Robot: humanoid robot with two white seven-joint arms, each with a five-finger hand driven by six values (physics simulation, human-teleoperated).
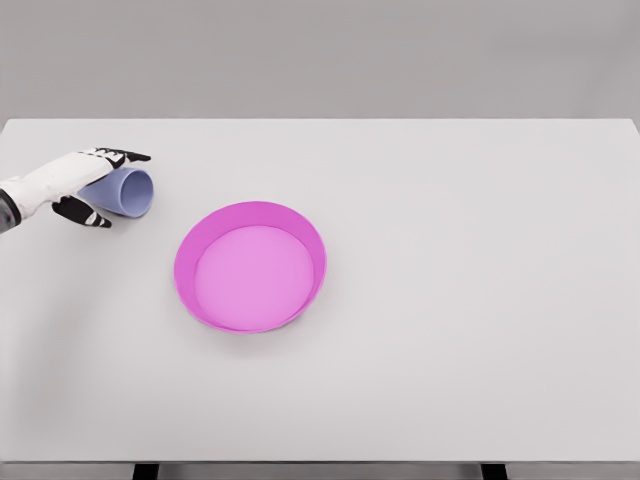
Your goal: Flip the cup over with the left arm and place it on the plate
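A pale blue cup (128,192) lies tilted on its side at the far left of the table, its open mouth facing right toward the plate. My left hand (96,186) comes in from the left edge and is wrapped around the cup's body, fingers over the top and thumb underneath. A magenta plate (250,266) with a raised rim sits on the table to the lower right of the cup, nothing on it. Part of the cup's base is hidden by my palm. The right arm does not show.
The white table (480,300) stretches wide to the right of the plate. Its front edge runs along the bottom of the view and its back edge meets a grey wall.
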